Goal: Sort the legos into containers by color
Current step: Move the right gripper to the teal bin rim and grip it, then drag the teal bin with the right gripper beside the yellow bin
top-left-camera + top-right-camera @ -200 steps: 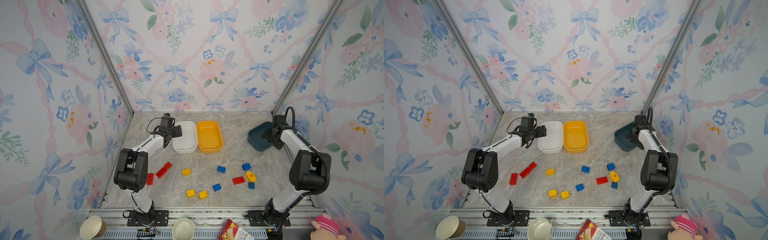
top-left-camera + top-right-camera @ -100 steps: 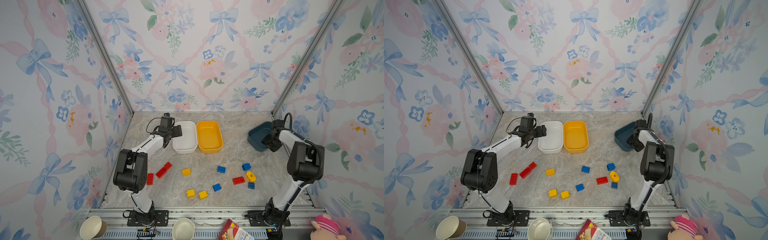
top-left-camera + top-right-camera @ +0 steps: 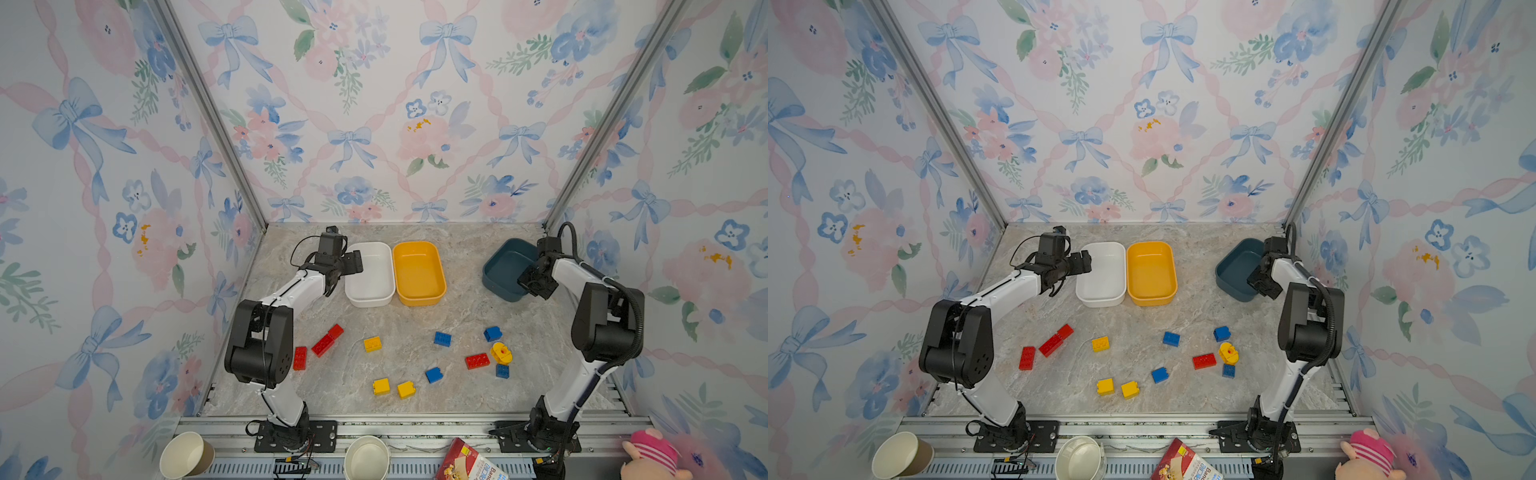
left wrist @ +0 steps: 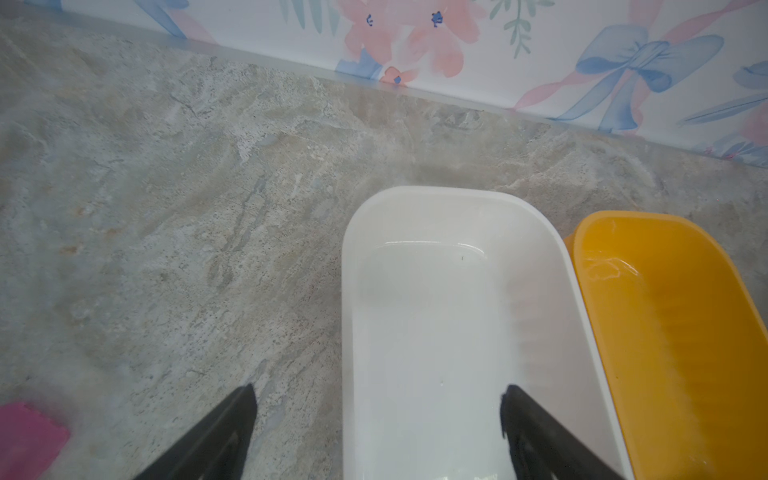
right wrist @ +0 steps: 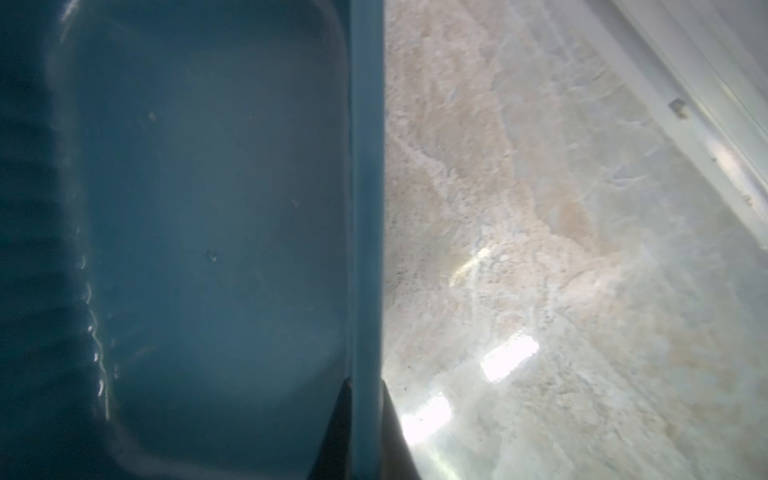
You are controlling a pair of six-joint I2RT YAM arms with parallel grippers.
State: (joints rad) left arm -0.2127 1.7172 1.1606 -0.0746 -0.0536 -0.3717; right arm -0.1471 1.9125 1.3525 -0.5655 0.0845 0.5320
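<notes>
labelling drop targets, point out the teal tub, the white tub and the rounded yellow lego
teal tub [image 3: 503, 266]: in a top view, bare inner floor
white tub [image 3: 371, 274]: in a top view, bare inner floor
rounded yellow lego [image 3: 501, 353]: in a top view, top face

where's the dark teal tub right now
In both top views the dark teal tub sits back right, apart from the yellow tub, its rim pinched by the right tool.

Brown cup, white cup, snack box, plush
</notes>
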